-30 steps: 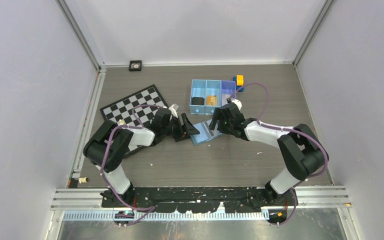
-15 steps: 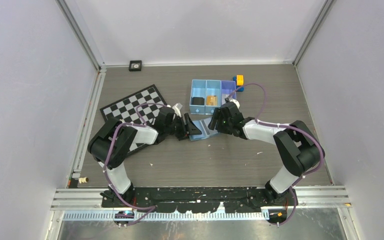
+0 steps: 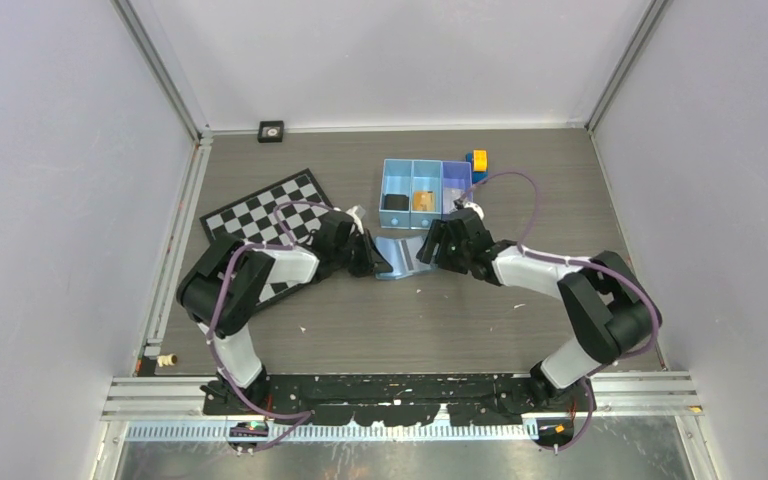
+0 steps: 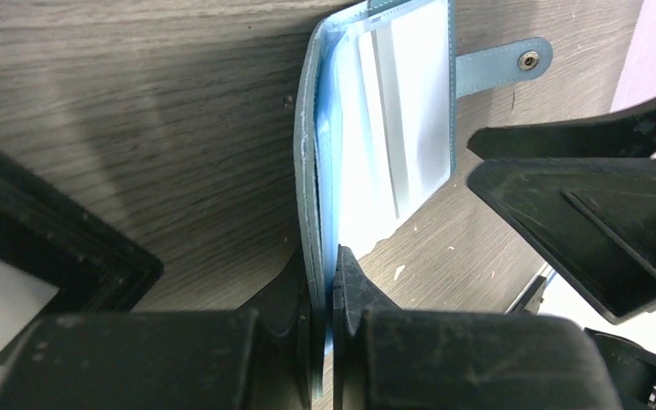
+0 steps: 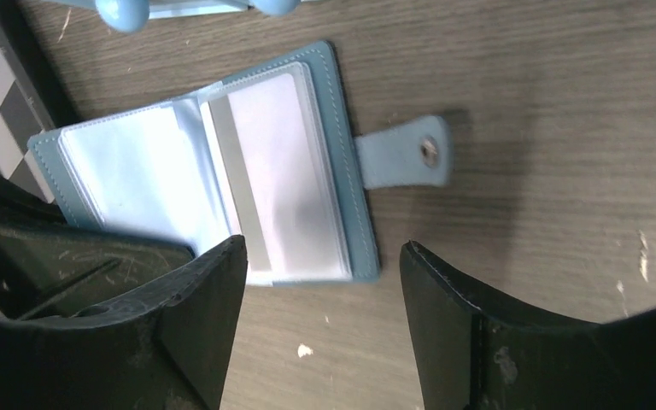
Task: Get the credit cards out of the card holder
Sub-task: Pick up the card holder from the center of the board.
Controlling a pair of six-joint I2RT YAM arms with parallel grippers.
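Walls: plain pale lilac-grey panels (image 3: 60,150) at 9, 12 and 3 o'clock.
Table: grey-brown wood-grain tabletop (image 3: 560,180), evenly lit.
Frame: silver aluminium corner posts (image 3: 158,70) at 11 and 1 o'clock.
Edge: ribbed metal rail (image 3: 650,395) at 6 o'clock.

Chessboard (image 3: 260,210): centre left, lying flat
Blue tray (image 3: 396,163): upper centre, three compartments
Yellow block (image 3: 478,159): just right of tray

Top view looks down; close wrist views share the card holder (image 5: 137,184).
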